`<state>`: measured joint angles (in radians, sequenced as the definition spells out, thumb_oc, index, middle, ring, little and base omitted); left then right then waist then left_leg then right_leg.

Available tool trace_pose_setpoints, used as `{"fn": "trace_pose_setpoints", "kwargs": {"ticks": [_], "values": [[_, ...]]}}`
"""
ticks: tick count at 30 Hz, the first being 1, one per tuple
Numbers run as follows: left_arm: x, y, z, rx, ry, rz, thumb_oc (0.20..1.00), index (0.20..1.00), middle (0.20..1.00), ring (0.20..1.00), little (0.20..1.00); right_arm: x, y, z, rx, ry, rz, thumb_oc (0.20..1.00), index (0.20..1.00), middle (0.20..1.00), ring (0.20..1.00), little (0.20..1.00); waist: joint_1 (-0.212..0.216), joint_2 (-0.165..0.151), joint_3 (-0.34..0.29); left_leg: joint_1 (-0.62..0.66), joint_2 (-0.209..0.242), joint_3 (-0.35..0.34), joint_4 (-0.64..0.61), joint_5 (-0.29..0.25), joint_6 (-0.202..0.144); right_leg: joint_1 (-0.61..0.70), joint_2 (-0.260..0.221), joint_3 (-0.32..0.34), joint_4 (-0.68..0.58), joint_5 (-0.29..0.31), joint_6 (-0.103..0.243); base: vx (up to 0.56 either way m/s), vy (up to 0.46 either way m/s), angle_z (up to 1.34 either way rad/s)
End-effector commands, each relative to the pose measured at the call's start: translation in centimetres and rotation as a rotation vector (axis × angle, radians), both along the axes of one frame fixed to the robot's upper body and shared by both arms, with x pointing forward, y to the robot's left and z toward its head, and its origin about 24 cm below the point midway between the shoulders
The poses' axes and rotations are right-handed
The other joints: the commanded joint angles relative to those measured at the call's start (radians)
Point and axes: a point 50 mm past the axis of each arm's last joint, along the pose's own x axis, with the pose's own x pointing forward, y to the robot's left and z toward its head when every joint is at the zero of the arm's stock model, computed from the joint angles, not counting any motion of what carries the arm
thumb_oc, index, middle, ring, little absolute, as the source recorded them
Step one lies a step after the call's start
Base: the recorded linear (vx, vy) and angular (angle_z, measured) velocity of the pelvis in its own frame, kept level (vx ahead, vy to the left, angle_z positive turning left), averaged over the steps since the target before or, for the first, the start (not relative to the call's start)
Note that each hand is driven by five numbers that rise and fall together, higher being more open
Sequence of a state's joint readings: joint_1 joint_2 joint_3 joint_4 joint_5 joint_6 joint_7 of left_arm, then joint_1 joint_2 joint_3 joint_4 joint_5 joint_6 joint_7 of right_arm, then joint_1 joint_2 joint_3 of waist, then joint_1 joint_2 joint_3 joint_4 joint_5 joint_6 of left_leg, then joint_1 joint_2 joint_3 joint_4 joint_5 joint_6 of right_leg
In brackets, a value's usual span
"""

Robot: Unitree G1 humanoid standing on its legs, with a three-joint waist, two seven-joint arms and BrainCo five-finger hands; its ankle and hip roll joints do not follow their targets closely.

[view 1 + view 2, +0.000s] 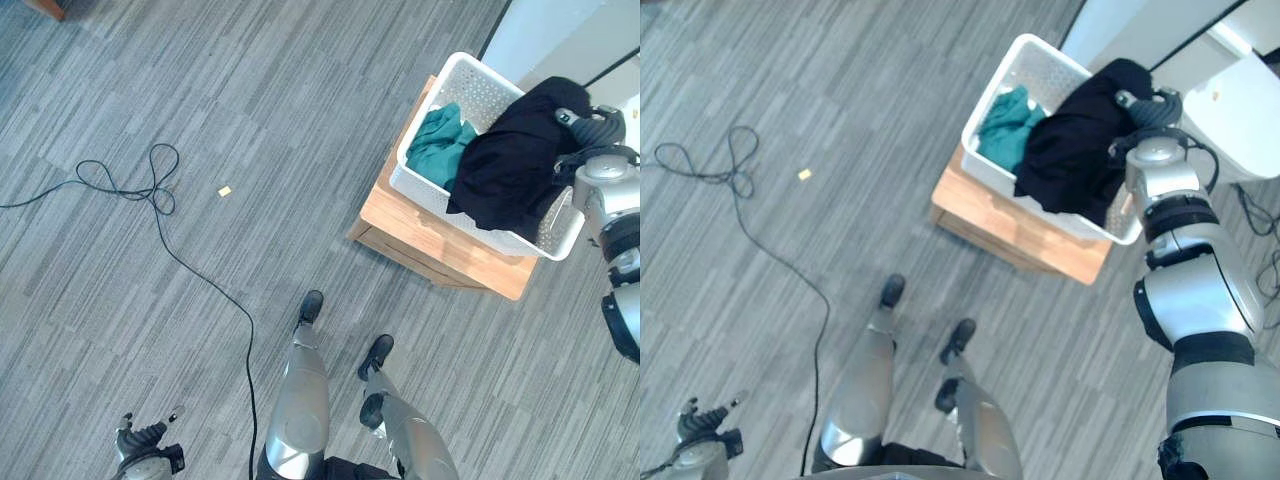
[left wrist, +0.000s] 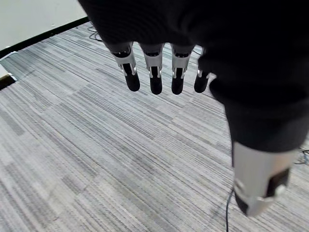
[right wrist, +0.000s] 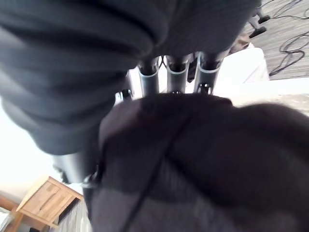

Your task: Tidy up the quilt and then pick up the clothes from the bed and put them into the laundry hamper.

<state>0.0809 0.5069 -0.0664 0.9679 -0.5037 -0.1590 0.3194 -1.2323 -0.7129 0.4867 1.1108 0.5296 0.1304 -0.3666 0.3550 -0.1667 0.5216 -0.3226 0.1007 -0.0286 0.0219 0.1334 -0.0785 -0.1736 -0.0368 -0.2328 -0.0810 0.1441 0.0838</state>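
A white hamper (image 1: pixel 560 235) with little holes in its walls is seen at the upper right of the frame, set on a low wooden stand (image 1: pixel 440 252). A teal cloth (image 1: pixel 440 143) lies inside it, near the left end. A big black garment (image 1: pixel 510 160) is draped over the right side, partly in the hamper and partly hanging over the near rim. The right hand (image 1: pixel 1150 108) is reached over the top of the black garment, at the far rim. In the right wrist view the fingers (image 3: pixel 175 72) are seen going down behind the dark cloth, so it cannot be told if the cloth is pinched or let go. The hand is likely held there so the garment can be dropped in. The garment is judged to be only half in, so it may need a push. The left hand (image 2: pixel 159 67) is hung low at the lower left, with its fingers straight and spread, and nothing is held in it. The grey striped floor (image 1: pixel 200 100) has a tiny yellow scrap (image 1: pixel 224 190) on it.
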Motion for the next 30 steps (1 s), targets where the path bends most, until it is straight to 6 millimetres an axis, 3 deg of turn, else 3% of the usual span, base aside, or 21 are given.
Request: {"fn": "trace_pose_setpoints", "kwargs": {"ticks": [1, 7, 9, 10, 11, 12, 14, 15, 17, 20, 21, 22, 23, 27, 30], "values": [[-2.0, 1.0, 0.2, 0.080, 0.028, 0.046, 1.000, 1.000, 1.000, 1.000, 1.000, -0.3, 0.1, 2.2, -0.058, -0.096, 0.002, 1.000, 1.000, 1.000, 1.000, 1.000, -0.009, -0.010, -0.002, -0.015, 0.010, -0.044, -0.050, -0.044, -0.033, 0.072, -0.062, -0.010, -0.006, -0.079, 0.099, -0.04, 0.068, -0.08], [-2.2, 0.8, 0.2, 0.077, -0.033, 0.086, 1.000, 1.000, 1.000, 1.000, 1.000, -1.1, -0.6, -1.1, 0.023, -0.151, -0.015, 1.000, 1.000, 1.000, 1.000, 1.000, -0.036, -0.009, -0.005, 0.043, 0.012, -0.020, -0.052, -0.055, -0.026, 0.113, -0.064, 0.007, -0.006, -0.082, 0.095, -0.03, 0.060, -0.07], [-3.4, 0.1, -0.2, 0.072, -0.057, 0.116, 1.000, 1.000, 1.000, 1.000, 1.000, -3.0, -2.3, -3.5, 0.049, -0.219, -0.082, 1.000, 1.000, 1.000, 1.000, 1.000, -0.070, -0.013, -0.031, 0.078, 0.015, -0.003, -0.064, -0.059, -0.020, 0.131, -0.066, 0.022, -0.004, -0.084, 0.096, -0.02, 0.124, -0.02], [-3.5, 0.1, -0.2, 0.070, -0.056, 0.116, 1.000, 1.000, 1.000, 1.000, 1.000, -3.2, -2.4, -3.7, 0.054, -0.224, -0.092, 1.000, 1.000, 1.000, 1.000, 1.000, -0.070, -0.014, -0.033, 0.081, 0.015, -0.002, -0.065, -0.059, -0.019, 0.132, -0.067, 0.023, -0.004, -0.084, 0.096, 0.00, 0.069, -0.01], [-3.9, -0.2, -0.4, 0.069, -0.057, 0.131, 1.000, 1.000, 1.000, 1.000, 1.000, -4.3, -3.2, -5.1, 0.077, -0.229, -0.109, 1.000, 1.000, 1.000, 1.000, 1.000, -0.085, -0.017, -0.043, 0.091, 0.015, 0.001, -0.069, -0.062, -0.016, 0.138, -0.068, 0.027, -0.003, -0.084, 0.097, 0.03, 0.088, -0.10], [-5.5, -1.2, -1.0, 0.060, -0.035, 0.180, 1.000, 1.000, 1.000, 1.000, 1.000, -8.5, -4.7, -11.0, 0.166, -0.208, -0.175, 1.000, 1.000, 1.000, 1.000, 1.000, -0.127, -0.029, -0.085, 0.128, 0.012, 0.016, -0.085, -0.066, -0.003, 0.157, -0.073, 0.043, 0.000, -0.084, 0.100, 0.03, 0.091, -0.17], [-6.3, -1.6, -1.4, 0.052, -0.017, 0.202, 1.000, 1.000, 1.000, 1.000, 1.000, -10.7, -4.8, -13.9, 0.208, -0.182, -0.214, 1.000, 1.000, 1.000, 1.000, 1.000, -0.152, -0.034, -0.108, 0.146, 0.010, 0.025, -0.089, -0.070, 0.002, 0.165, -0.076, 0.050, 0.003, -0.083, 0.104, 0.05, 0.075, -0.12], [-8.0, -2.3, -2.1, 0.042, 0.036, 0.229, 1.000, 1.000, 1.000, 1.000, 1.000, -14.8, -5.3, -19.4, 0.280, -0.070, -0.260, 1.000, 1.000, 1.000, 1.000, 1.000, -0.196, -0.036, -0.148, 0.187, 0.008, 0.046, -0.091, -0.078, 0.008, 0.186, -0.084, 0.061, 0.014, -0.082, 0.109, 0.05, 0.078, -0.17], [-9.1, -2.9, -2.7, 0.032, 0.080, 0.232, 1.000, 1.000, 1.000, 1.000, 1.000, -17.3, -5.4, -22.4, 0.298, 0.035, -0.285, 1.000, 1.000, 1.000, 1.000, 1.000, -0.221, -0.033, -0.182, 0.208, 0.004, 0.059, -0.092, -0.078, 0.013, 0.195, -0.091, 0.064, 0.020, -0.078, 0.115, 0.06, 0.060, -0.27], [-11.6, -3.9, -3.9, 0.005, 0.204, 0.213, 1.000, 1.000, 1.000, 1.000, 1.000, -22.9, -4.2, -29.8, 0.351, 0.390, -0.264, 1.000, 1.000, 1.000, 1.000, 1.000, -0.277, -0.006, -0.254, 0.288, -0.004, 0.111, -0.094, -0.085, 0.019, 0.235, -0.109, 0.071, 0.025, -0.066, 0.122, 0.03, 0.095, -0.27], [-11.6, -3.9, -4.0, 0.004, 0.210, 0.211, 1.000, 1.000, 1.000, 1.000, 1.000, -23.2, -4.0, -30.3, 0.365, 0.418, -0.260, 1.000, 1.000, 1.000, 1.000, 1.000, -0.280, -0.004, -0.256, 0.293, -0.004, 0.114, -0.095, -0.086, 0.019, 0.237, -0.110, 0.071, 0.024, -0.066, 0.122, -0.06, 0.128, -0.33], [-11.6, -4.5, -4.5, -0.014, 0.253, 0.194, 1.000, 1.000, 1.000, 1.000, 1.000, -25.5, -2.1, -33.6, 0.387, 0.597, -0.211, 1.000, 1.000, 1.000, 1.000, 1.000, -0.298, 0.014, -0.274, 0.330, -0.012, 0.129, -0.099, -0.093, 0.026, 0.251, -0.118, 0.075, 0.021, -0.058, 0.122, -0.08, 0.108, -0.35], [-11.3, -4.8, -4.7, -0.026, 0.273, 0.183, 1.000, 1.000, 1.000, 1.000, 1.000, -27.1, -1.0, -35.3, 0.407, 0.695, -0.198, 1.000, 1.000, 1.000, 1.000, 1.000, -0.305, 0.026, -0.283, 0.348, -0.017, 0.135, -0.102, -0.096, 0.028, 0.260, -0.121, 0.077, 0.016, -0.054, 0.121, -0.10, 0.130, -0.34], [-9.8, -7.7, -6.1, -0.080, 0.364, 0.107, 1.000, 1.000, 1.000, 1.000, 1.000, -32.4, 3.2, -39.8, 0.402, 1.130, -0.153, 1.000, 1.000, 1.000, 1.000, 1.000, -0.320, 0.085, -0.310, 0.404, -0.045, 0.131, -0.109, -0.117, 0.039, 0.297, -0.128, 0.076, -0.006, -0.054, 0.110, -0.08, 0.140, -0.07], [-8.5, -9.4, -6.7, -0.116, 0.400, 0.054, 1.000, 1.000, 1.000, 1.000, 1.000, -35.2, 5.0, -40.9, 0.395, 1.344, -0.152, 1.000, 1.000, 1.000, 1.000, 1.000, -0.330, 0.121, -0.327, 0.419, -0.059, 0.120, -0.109, -0.124, 0.040, 0.310, -0.131, 0.069, -0.006, -0.065, 0.100, -0.07, 0.149, -0.02]]}}
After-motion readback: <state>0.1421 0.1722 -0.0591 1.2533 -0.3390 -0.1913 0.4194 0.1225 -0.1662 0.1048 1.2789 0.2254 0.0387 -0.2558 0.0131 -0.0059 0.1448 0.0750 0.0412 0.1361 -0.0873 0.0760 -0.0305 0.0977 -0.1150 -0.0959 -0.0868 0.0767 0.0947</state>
